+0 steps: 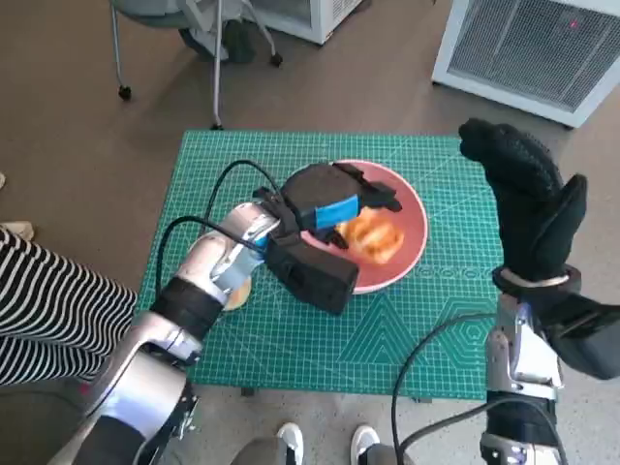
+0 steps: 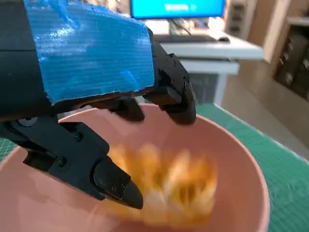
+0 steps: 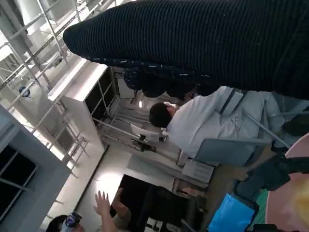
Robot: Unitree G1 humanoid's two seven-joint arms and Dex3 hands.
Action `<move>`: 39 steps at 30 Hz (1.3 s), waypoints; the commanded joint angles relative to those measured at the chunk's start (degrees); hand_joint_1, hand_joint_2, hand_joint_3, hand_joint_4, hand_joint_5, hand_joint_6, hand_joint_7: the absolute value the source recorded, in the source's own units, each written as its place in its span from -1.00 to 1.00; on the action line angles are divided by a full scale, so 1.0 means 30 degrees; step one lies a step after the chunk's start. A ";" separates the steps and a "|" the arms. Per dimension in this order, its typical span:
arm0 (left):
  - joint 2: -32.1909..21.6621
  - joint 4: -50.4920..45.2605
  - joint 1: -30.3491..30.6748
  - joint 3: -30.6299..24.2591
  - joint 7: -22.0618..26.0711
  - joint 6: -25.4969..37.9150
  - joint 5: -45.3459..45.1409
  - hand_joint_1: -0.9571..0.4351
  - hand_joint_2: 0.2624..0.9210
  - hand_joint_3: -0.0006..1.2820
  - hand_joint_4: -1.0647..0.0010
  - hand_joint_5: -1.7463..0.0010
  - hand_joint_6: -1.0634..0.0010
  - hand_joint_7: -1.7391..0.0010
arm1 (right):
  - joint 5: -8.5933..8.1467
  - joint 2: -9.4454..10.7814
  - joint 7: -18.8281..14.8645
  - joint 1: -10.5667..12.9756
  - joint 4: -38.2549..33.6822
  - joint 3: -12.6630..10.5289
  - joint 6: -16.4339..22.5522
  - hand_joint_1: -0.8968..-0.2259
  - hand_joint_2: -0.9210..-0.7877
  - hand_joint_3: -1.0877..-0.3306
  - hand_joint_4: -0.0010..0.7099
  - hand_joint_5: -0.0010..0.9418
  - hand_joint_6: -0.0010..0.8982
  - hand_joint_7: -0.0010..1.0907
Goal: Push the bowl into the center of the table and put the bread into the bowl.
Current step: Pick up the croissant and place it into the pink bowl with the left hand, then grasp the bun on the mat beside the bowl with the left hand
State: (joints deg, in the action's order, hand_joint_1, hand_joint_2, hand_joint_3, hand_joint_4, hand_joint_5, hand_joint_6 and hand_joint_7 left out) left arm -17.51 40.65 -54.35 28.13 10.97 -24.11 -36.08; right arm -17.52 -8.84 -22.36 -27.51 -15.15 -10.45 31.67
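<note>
At the far left of the head view a person's striped clothing (image 1: 48, 310) shows beside the counter (image 1: 407, 339), which is covered by a green cutting mat. Next comes the left hand (image 1: 325, 208), blue-taped, reaching out over the one pink bowl (image 1: 407, 208). Its fingers (image 2: 113, 183) are spread and curve down over the bowl's hollow with nothing between them. The one piece of bread (image 1: 371, 237) lies inside the bowl, directly under and a little to the robot's right of those fingers; in the left wrist view it is a blurred orange-yellow mass (image 2: 169, 186) on the bowl's floor, apart from the fingertips, so its long axis is hard to tell, though from the head view it seems to run roughly across the counter. A small tan round thing (image 1: 238, 293) peeps out beneath the left forearm; what it is cannot be told. The bowl sits near the counter's middle, slightly toward the far edge. Farthest right, the right hand (image 1: 528, 203) in its black glove is raised upright well above the counter's right side, holding nothing, its fingers extended and close together. The left hand is much the nearer to bowl and bread. Judging by this, both parts of the task look essentially done, and the next move would be lifting the left hand clear without knocking the rim.
</note>
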 commanded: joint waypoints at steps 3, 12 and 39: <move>-0.1894 -0.3091 0.1073 -0.1749 0.2859 0.0130 0.2369 -0.46 0.68 -0.98 0.75 1.00 0.51 0.98 | 0.0453 0.0014 0.0328 0.0592 0.0074 0.0138 -0.0079 -0.49 -1.00 0.06 -0.50 -1.00 -0.77 -0.35; -0.5315 -0.7597 0.3007 -0.4806 0.6602 0.1088 0.5778 -0.49 0.68 -0.99 0.74 0.99 0.50 0.99 | 0.0351 0.0044 0.0386 0.0718 0.0273 0.0260 -0.0061 -0.48 -1.00 0.06 -0.50 -1.00 -0.77 -0.34; -1.0549 -1.2149 0.9540 -1.0252 1.0139 0.2264 1.0231 -0.36 0.49 -1.00 0.70 0.99 0.42 0.97 | -0.0013 0.0086 0.0154 0.0508 0.0098 0.0531 -0.0247 -0.50 -1.00 0.05 -0.49 -1.00 -0.77 -0.33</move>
State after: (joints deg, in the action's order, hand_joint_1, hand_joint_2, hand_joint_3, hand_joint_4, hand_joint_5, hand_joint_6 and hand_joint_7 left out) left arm -48.59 4.59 -27.69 -2.42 40.58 -16.80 -6.28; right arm -17.66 -8.64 -21.60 -26.55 -14.23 -8.99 31.79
